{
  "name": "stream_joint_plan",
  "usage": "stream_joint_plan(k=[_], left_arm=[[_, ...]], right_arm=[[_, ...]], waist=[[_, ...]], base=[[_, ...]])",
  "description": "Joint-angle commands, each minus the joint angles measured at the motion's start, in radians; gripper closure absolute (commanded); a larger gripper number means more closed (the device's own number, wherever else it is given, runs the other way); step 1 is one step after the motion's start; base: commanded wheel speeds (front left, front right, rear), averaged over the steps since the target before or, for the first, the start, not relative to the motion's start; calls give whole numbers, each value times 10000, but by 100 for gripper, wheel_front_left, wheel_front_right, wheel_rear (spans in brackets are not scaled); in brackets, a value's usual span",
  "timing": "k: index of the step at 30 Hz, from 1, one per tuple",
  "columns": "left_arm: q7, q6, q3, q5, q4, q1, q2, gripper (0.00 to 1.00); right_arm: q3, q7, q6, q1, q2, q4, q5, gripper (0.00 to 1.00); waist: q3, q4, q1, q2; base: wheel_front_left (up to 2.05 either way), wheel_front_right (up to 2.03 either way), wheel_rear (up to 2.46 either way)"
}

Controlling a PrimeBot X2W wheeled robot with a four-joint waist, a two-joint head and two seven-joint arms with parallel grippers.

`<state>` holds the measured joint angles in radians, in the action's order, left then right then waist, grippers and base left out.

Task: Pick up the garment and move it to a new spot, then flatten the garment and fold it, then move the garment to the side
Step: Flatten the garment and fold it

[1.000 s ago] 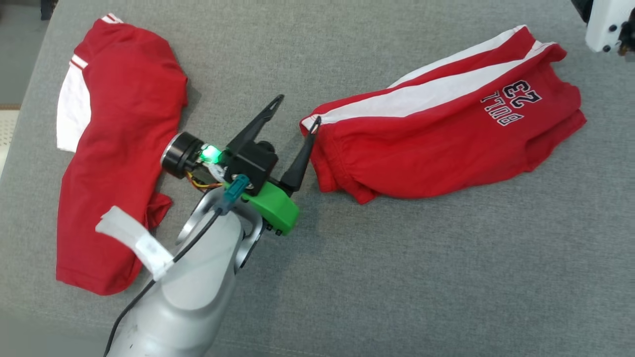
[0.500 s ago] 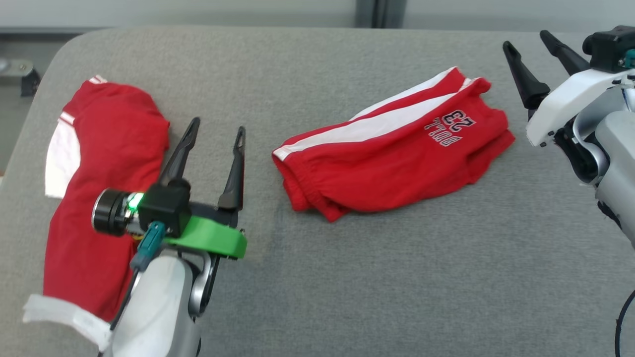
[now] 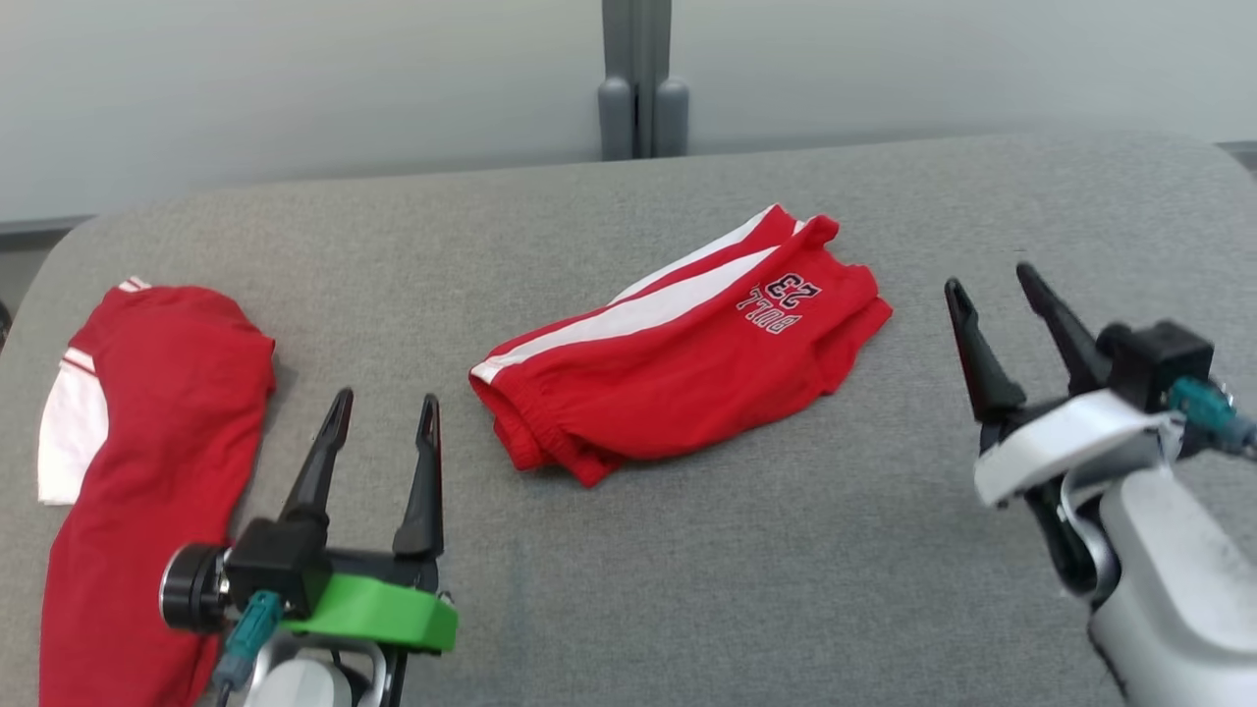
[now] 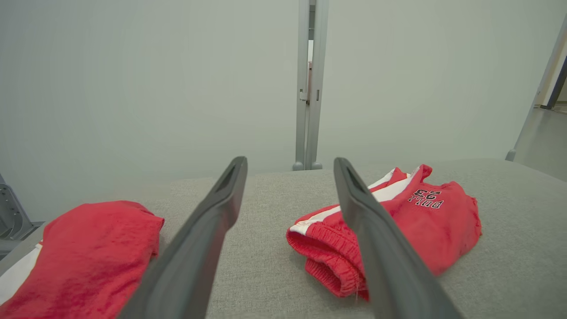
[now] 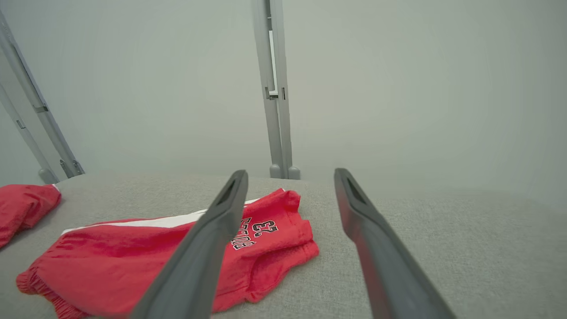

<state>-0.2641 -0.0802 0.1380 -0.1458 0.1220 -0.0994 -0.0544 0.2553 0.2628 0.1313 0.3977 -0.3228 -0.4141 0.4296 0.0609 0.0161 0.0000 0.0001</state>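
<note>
Left tool [image 3: 385, 398] and right tool [image 3: 988, 277] released, empty, above near worktop [image 3: 737, 570]; folded red shorts [image 3: 678, 388] between, farther back; red shirt [image 3: 167, 412] at left.

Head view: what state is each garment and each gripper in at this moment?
red shorts: lying rumpled and doubled over on the grey surface, not held.
red shirt: lying folded at the robot's left, not held.
left gripper: open, empty, between shirt and shorts, touching neither.
right gripper: open, empty, to the right of the shorts, apart from them.
</note>
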Motion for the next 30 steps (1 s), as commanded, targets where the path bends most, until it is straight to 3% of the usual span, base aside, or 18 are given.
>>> stream_joint_plan(k=[1, 9, 18, 25, 30], left_arm=[[-2, -64, -37, -4, -72, 313, 13, 0], [-2, -66, 159, 270, -188, 1176, 32, 0], [-2, -16, 382, 269, -178, 1094, 32, 0], [-2, 30, 685, 240, -112, 788, 30, 0], [-2, 72, 848, 231, -30, 544, 30, 0]], right_arm=[[-307, 25, -8, -415, 243, 189, -130, 0], [-1223, 26, -8, -1955, 1300, 839, -1099, 0], [-1414, 27, -8, -2138, 1478, 811, -1313, 0], [-1675, -178, -8, -1742, 1664, 81, -485, 0], [-2158, -998, -5, -1052, 1977, -693, 1020, 0]], waist=[[-421, -382, 0, -1], [-588, -505, 0, -1], [-560, -322, 0, -1], [-142, 207, 0, -1], [366, 774, 0, -1]], base=[[0, 0, 0], [0, 0, 0], [0, 0, 0], [0, 0, 0], [0, 0, 0]])
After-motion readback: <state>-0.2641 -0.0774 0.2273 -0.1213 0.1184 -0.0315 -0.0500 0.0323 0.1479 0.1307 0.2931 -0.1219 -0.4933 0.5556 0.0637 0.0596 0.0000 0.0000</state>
